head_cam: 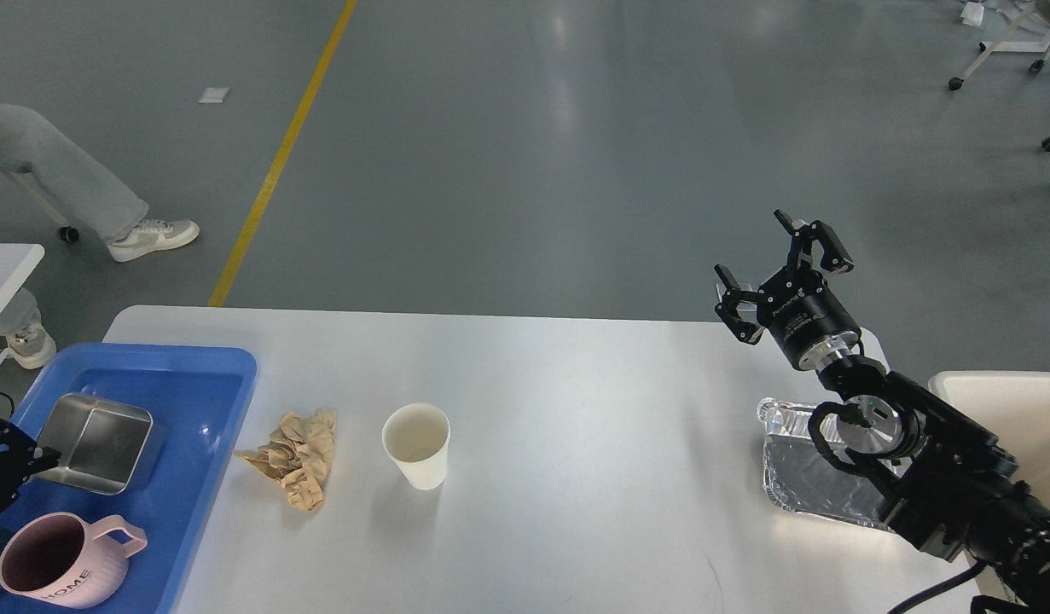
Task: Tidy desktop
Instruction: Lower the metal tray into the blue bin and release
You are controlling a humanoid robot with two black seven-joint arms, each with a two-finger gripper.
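I see the desktop (576, 375) smooth and faintly glossy, blue tray (209, 367) shiny plastic, steel box (94, 442) brushed metal, brown paper wad (296, 459) crumpled and matt, foil tray (802, 486) creased and reflective, white cup (416, 445) matt paper

Middle of the desktop (576, 426) open between the paper cup (416, 444) and foil tray (810, 477), far strip bare too; crumpled brown paper (294, 456) sits just beside the blue tray (209, 375), narrow gap to the cup; right arm covers the foil tray's right side.
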